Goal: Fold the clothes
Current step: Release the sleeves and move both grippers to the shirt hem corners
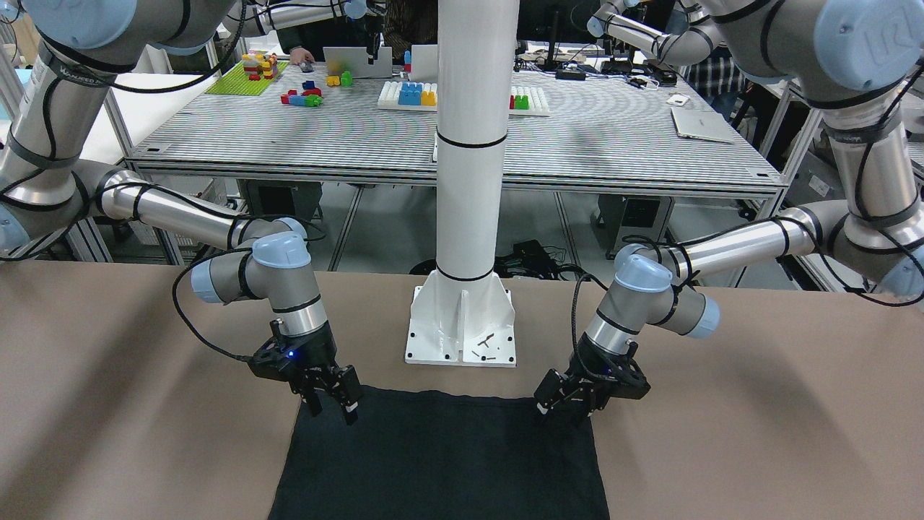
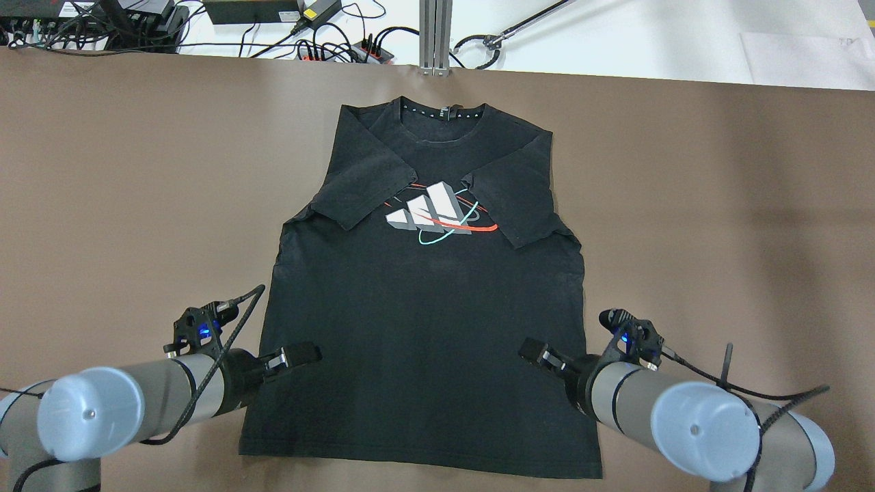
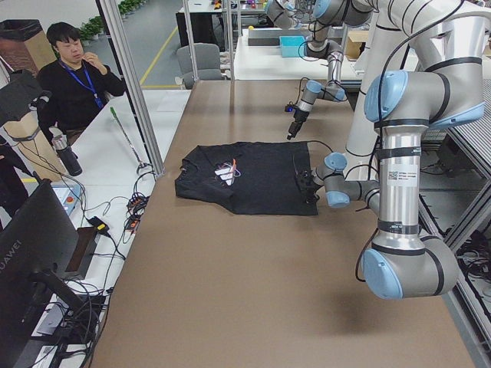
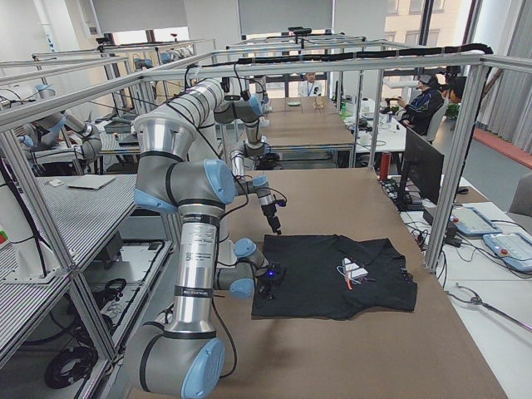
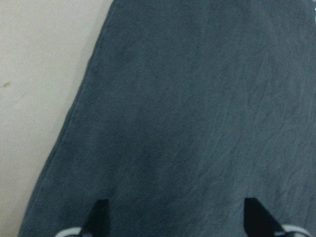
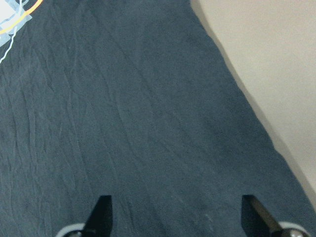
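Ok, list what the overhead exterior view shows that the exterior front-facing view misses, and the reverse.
Only overhead: the whole black T-shirt, its collar, both sleeves folded inward, and the chest logo.
Only front-facing: the white pillar base and, behind it, a second table with toy blocks; of the shirt it shows just the hem end.
Both: the left gripper and right gripper, open, over the shirt's sides near the hem, on the brown table.
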